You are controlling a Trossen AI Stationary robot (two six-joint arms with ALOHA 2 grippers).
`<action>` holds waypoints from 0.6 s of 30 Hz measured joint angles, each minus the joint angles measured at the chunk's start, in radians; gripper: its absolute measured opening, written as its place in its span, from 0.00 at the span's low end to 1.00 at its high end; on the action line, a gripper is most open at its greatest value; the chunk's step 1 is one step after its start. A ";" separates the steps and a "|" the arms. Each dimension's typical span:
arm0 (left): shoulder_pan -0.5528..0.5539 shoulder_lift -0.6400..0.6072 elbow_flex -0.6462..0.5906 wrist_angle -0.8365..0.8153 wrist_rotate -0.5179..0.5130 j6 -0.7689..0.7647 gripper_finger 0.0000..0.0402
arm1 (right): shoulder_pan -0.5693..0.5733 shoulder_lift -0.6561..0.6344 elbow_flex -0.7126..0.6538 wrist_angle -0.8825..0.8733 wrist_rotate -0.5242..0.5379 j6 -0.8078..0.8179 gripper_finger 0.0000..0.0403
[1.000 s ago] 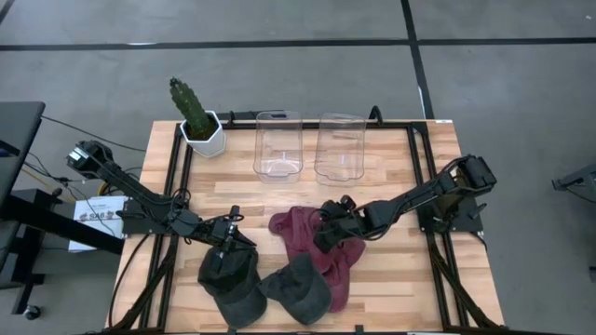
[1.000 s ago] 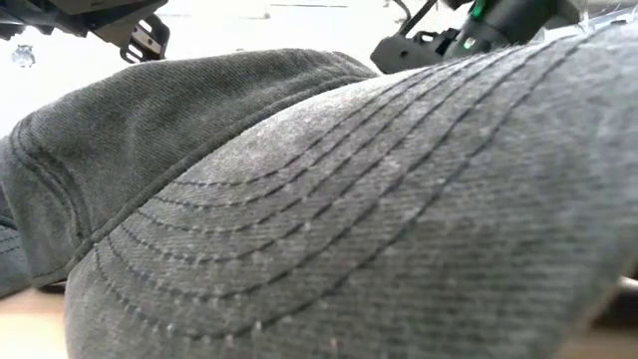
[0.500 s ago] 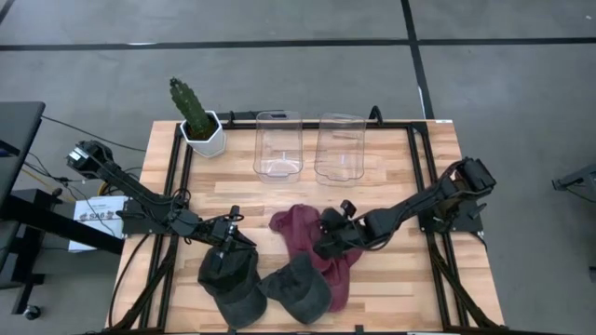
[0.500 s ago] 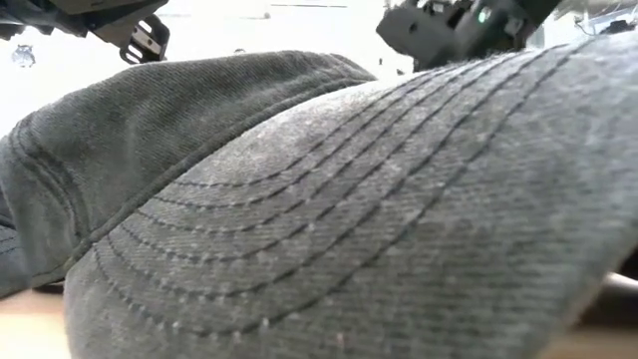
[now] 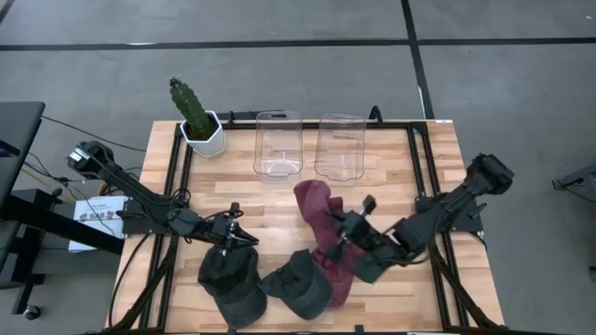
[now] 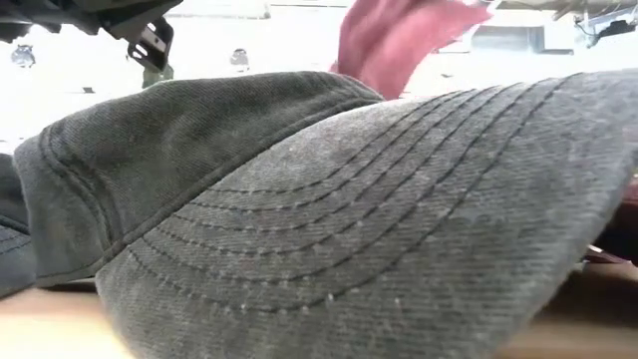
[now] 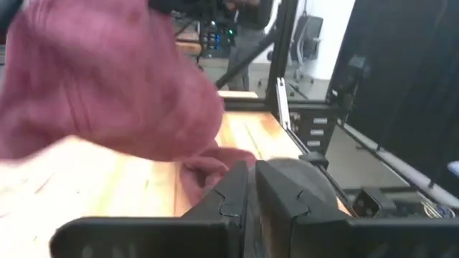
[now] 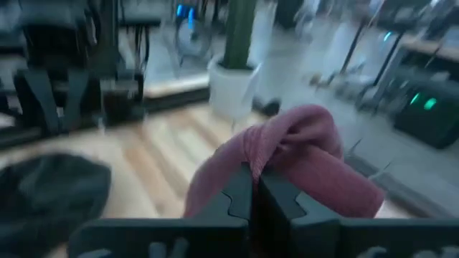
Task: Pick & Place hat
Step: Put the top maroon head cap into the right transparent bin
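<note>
A maroon hat [image 5: 321, 233] is bunched and raised off the middle of the table, with my right gripper [image 5: 339, 239] shut on it; it also shows in the low view [image 6: 391, 40]. Two dark grey caps lie at the near edge, one on the left [image 5: 230, 281] and one beside it [image 5: 298, 285], whose brim [image 6: 379, 229] fills the low view. My left gripper [image 5: 233, 238] hangs level over the left cap's far edge, fingers together [image 7: 247, 192], and nothing shows between them. My right gripper pinches a bunched fold of the maroon hat [image 8: 281, 140] between its two fingers, several layers gathered. The fingers come nearly level from the table's right side. Part of the hat stands above the fingers, and another maroon hat lies on the table. My left gripper: I cannot tell whether it touches the left grey cap.
Two clear plastic containers [image 5: 277, 144] [image 5: 340, 144] stand at the table's far side. A potted cactus [image 5: 198, 123] stands at the far left corner. Black frame rails [image 5: 424, 177] run along the table's sides.
My right gripper has shut on the maroon hat, then risen while turning at the wrist. The hat's far left part, spread flat before, is drawn up into a bunch. Another maroon hat stays beside the grey cap.
</note>
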 joint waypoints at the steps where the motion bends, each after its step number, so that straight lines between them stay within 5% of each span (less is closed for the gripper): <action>1: 0.005 0.017 0.000 0.040 0.001 -0.003 0.06 | 0.012 -0.010 0.001 0.016 0.038 -0.025 0.00; 10: 0.099 0.251 0.000 0.406 0.063 -0.135 0.06 | 0.081 -0.047 0.002 0.300 0.190 -0.392 0.00; 18: 0.189 0.465 0.020 0.713 0.319 -0.249 0.09 | 0.111 -0.050 0.002 0.670 0.181 -0.779 0.00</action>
